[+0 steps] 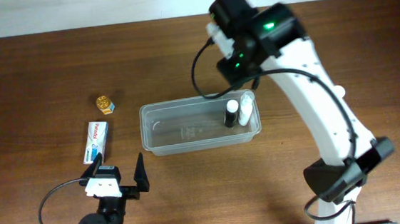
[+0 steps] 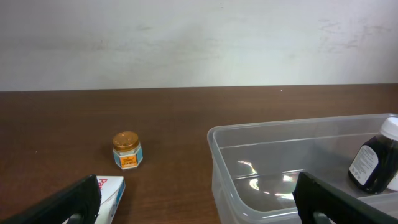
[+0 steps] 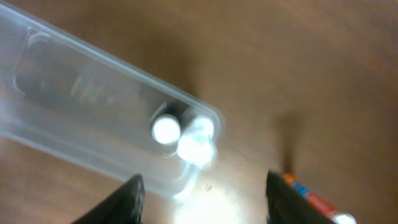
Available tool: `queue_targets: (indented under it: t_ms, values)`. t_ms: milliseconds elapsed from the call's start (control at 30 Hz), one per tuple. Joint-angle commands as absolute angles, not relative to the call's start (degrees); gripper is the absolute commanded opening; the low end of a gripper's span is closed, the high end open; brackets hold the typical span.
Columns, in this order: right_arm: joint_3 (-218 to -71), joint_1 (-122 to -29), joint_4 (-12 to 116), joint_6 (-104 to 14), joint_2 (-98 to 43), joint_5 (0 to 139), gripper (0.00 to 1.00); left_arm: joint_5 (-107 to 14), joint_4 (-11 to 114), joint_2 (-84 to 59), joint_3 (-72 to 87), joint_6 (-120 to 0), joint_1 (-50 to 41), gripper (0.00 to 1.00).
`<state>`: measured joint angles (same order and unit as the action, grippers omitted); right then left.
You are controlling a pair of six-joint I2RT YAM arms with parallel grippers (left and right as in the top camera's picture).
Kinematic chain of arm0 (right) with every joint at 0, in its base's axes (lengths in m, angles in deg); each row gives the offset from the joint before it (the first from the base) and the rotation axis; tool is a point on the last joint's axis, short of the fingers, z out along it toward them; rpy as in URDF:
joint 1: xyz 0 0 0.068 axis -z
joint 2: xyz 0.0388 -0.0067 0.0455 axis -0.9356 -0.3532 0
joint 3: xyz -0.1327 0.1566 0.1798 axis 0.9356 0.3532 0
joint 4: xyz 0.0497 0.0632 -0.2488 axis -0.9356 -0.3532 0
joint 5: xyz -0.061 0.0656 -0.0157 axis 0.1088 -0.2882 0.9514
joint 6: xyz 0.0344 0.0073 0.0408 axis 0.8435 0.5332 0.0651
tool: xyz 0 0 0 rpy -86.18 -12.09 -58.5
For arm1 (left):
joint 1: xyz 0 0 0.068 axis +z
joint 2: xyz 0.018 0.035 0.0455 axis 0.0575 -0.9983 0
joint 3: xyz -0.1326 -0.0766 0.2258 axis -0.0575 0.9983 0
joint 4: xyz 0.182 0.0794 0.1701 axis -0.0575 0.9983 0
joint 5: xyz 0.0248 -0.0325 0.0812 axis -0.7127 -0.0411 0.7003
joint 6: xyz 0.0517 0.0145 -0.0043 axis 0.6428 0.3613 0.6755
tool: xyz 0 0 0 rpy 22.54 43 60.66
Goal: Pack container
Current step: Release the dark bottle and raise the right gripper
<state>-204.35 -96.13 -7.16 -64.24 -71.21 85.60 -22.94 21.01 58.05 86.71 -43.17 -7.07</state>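
The clear container (image 1: 187,131) lies mid-table. A dark bottle with a white cap (image 1: 229,114) and a white bottle (image 1: 245,110) stand in its right end. A white and blue box (image 1: 96,141) and a small gold-lidded jar (image 1: 105,103) sit on the table left of it. My left gripper (image 1: 119,177) is open and empty, low near the front, between the box (image 2: 109,190) and the container's corner (image 2: 214,134). My right gripper (image 3: 202,193) is open and empty, high above the container's right end (image 3: 74,81), looking down on the dark bottle (image 3: 166,129) and white bottle (image 3: 198,146).
The right arm (image 1: 322,117) arches over the table's right side from its base at the front right. The jar (image 2: 127,150) stands apart behind the box. A blurred orange and blue thing (image 3: 314,198) shows by my right finger; I cannot tell what it is.
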Motion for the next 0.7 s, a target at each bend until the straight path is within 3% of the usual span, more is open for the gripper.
queue_targets:
  t_ms: [0,233,467,667]
  values:
    - [-214.01,-92.65,-12.30,-55.87,-70.97,92.79,0.56,-22.53,21.27,58.18,86.93,-42.28,-6.83,0.99]
    - [-215.63,-79.82,-12.65,-44.46,-68.54,89.81,0.60,-22.55,21.27,58.18,86.93,-42.28,-6.83,0.99]
    - [-207.10,-62.12,-12.65,-43.50,-68.57,80.77,0.63,-22.53,21.27,58.18,86.95,-42.28,-6.83,1.00]
    - [-196.17,-54.36,-12.63,-46.62,-68.59,79.52,0.63,-22.55,21.27,58.18,86.93,-42.28,-6.83,0.99]
